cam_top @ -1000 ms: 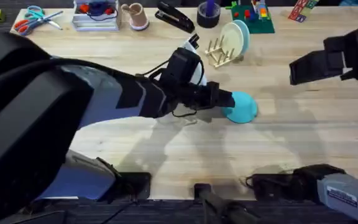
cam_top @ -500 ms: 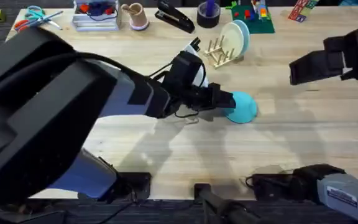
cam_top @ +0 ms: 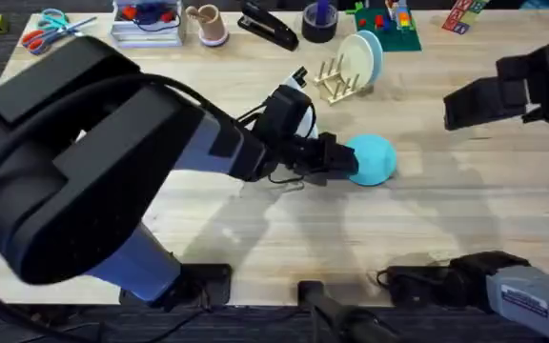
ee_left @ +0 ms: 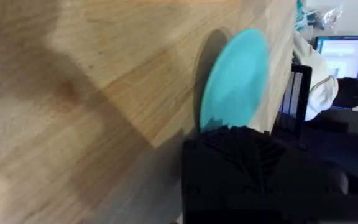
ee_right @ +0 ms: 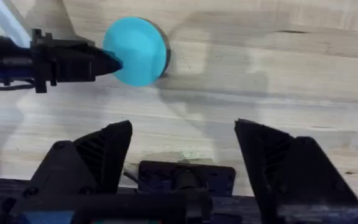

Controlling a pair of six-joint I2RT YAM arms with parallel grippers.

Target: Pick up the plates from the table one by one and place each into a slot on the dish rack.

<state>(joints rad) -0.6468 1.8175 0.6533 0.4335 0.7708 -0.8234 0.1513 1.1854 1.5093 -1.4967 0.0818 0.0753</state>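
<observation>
A turquoise plate (cam_top: 372, 159) is near the middle of the table (cam_top: 255, 229), held by its near-left rim and tilted up off the wood. My left gripper (cam_top: 350, 164) is shut on that rim. The left wrist view has the plate (ee_left: 235, 78) at a slant above the black fingers. The right wrist view looks down on the plate (ee_right: 138, 50) with the left gripper (ee_right: 107, 62) at its edge. My right gripper (cam_top: 460, 107) hovers open far to the right, with nothing between its fingers (ee_right: 114, 149). The dish rack (cam_top: 335, 81) stands behind and holds the cream-yellow plate (cam_top: 355, 55) upright.
A paler blue plate (cam_top: 376, 57) stands in the rack behind the cream one. Scissors (cam_top: 50, 29), a clear tray (cam_top: 146, 24), a mug (cam_top: 208, 24), a stapler (cam_top: 268, 27), a tape roll (cam_top: 319, 21) and toys line the far edge.
The left gripper has lowered the turquoise plate a little and tipped it, so its face looks rounder from above. The left arm's upper links swung. The right arm stayed still.
</observation>
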